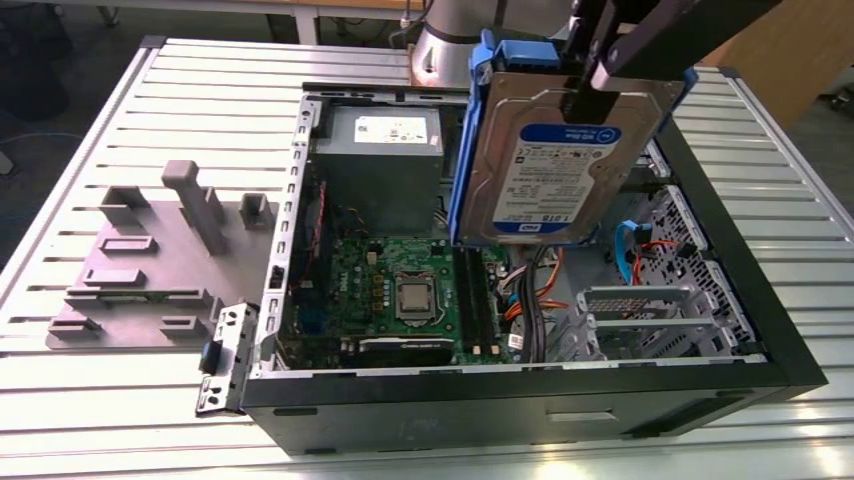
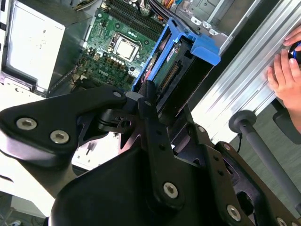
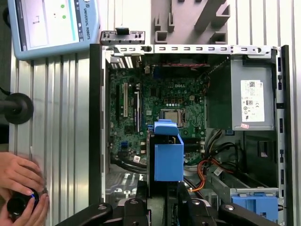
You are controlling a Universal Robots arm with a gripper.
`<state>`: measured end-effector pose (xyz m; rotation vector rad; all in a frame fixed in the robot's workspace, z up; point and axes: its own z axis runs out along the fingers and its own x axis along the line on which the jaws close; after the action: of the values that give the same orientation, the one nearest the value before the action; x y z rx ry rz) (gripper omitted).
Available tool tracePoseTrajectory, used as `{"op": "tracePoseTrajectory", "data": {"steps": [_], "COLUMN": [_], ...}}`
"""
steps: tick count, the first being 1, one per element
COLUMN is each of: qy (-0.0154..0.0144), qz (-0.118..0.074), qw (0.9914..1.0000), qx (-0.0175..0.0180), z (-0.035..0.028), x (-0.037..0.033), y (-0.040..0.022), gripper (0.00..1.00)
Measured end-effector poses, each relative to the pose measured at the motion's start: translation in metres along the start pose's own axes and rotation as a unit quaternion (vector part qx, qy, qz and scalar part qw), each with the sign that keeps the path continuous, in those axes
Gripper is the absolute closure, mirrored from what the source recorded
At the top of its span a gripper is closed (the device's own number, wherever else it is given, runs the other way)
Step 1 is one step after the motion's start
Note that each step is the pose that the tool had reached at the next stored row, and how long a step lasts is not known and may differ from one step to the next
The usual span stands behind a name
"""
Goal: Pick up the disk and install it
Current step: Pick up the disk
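Pickup done: the end effector [image 1: 587,98], closed on the silver-grey blue-railed metal disk [image 1: 561,170], holds it above the open black computer case [image 1: 534,410]; installation remains.

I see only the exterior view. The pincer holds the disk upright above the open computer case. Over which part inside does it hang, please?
Observer: In the first wrist view the disk hangs over the green board, next to the processor.
Operator: Is anybody near?
Observer: Yes, a person's hand is at the table's edge, touching a small dark round device.
Operator: Anything else there?
Observer: A tablet with a lit screen lies beside the case.
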<state>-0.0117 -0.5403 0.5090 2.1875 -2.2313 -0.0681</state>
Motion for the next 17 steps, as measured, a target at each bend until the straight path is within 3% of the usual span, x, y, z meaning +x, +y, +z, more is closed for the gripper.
{"op": "tracePoseTrajectory", "data": {"steps": [8,17], "qy": [0.0,0.0001], "qz": [0.0,0.0], "qw": [1.0,1.0], "qx": [0.0,0.0], "z": [0.0058,0.0064], "x": [0.006,0.0061], "y": [-0.0004,-0.0005], "gripper": [0.65,0.65]}}
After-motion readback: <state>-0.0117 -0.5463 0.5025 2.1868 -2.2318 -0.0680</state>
